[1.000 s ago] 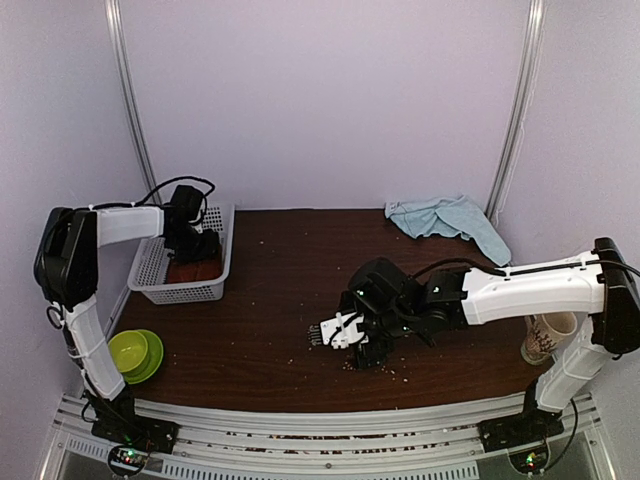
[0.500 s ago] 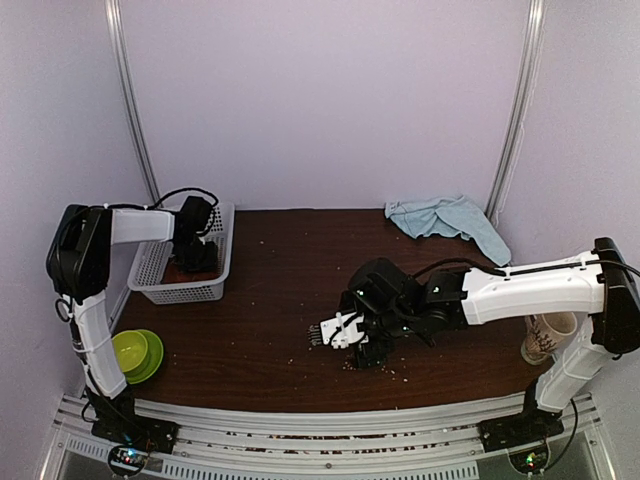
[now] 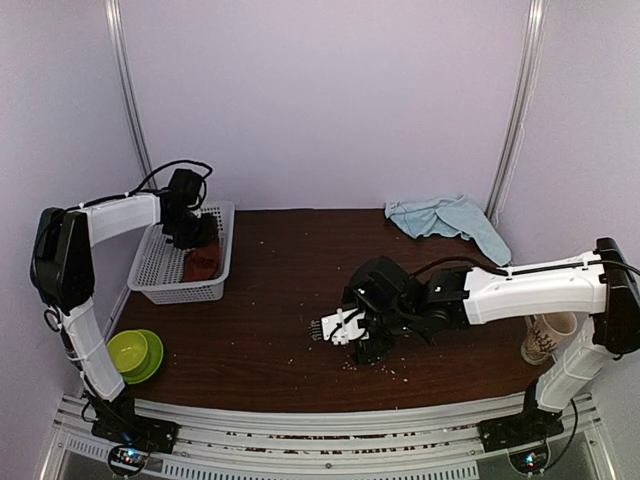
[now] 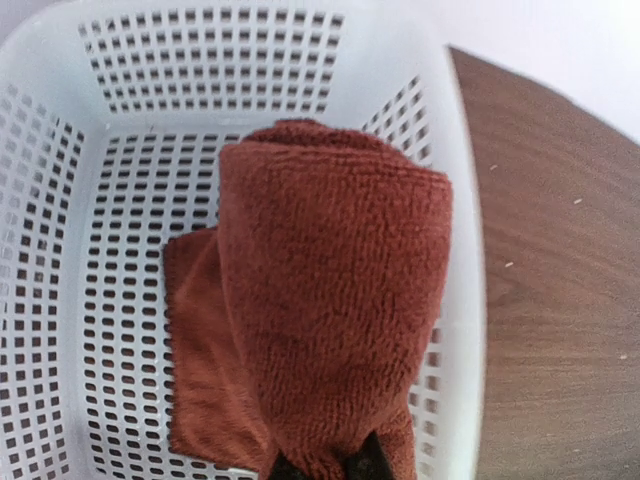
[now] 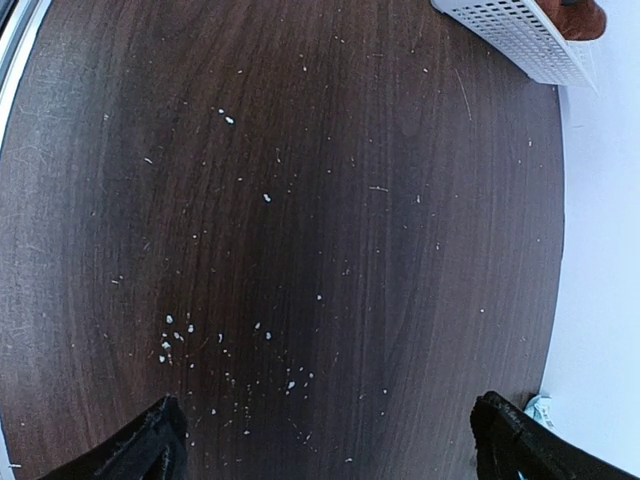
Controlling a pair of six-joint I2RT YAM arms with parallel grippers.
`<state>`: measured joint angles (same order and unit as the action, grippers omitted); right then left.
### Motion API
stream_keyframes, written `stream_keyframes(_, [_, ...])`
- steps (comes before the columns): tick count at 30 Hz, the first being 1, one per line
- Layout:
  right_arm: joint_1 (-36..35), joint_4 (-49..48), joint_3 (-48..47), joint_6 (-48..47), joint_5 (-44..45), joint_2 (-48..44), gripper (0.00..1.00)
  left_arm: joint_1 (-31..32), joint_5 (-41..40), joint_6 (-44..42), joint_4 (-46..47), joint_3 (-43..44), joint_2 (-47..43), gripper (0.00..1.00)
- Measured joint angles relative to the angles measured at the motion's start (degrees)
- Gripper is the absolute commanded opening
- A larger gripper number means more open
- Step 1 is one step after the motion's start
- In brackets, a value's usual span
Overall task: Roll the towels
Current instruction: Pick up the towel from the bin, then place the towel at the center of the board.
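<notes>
The left arm (image 3: 110,215) reaches into the white basket (image 3: 178,292), its jaws pinched tight on one end of the unrolled rust-red towel (image 4: 330,300) inside. The right arm (image 3: 530,285) hovers over the desk (image 5: 300,200), jaws spread wide, holding nothing. The light-blue towel (image 3: 445,218) lies crumpled at the desk's far right corner.

Pale lilac walls (image 3: 320,100) enclose a dark wooden table (image 3: 280,300) — 2 metal rails (image 3: 128,100) climbing the back corners.

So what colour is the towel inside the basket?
Rust-red. The towel shows best in the left wrist view, lying in the white lattice basket.
</notes>
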<state>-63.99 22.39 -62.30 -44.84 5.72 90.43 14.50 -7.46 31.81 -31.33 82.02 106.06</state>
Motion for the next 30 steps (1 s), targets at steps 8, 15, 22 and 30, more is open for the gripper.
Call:
stream_keyframes(8, [3.4,-0.4,0.0,-0.2,1.4,-3.9,1.00,0.9,8.0,0.2,3.8,2.0,-5.2,0.00])
stream_keyframes(15, [13.6,-0.3,-0.3,0.1,-0.4,-7.8,1.00,8.6,10.7,1.2,3.8,6.1,-0.6,0.00])
stream_keyframes(22, [23.4,0.2,-1.6,0.2,-4.1,-11.3,1.00,17.7,10.4,1.1,3.2,14.6,10.1,0.00])
stream_keyframes(30, [29.2,0.2,-2.1,-0.3,-7.0,-12.5,1.00,26.5,9.3,1.9,4.8,17.1,23.4,0.00])
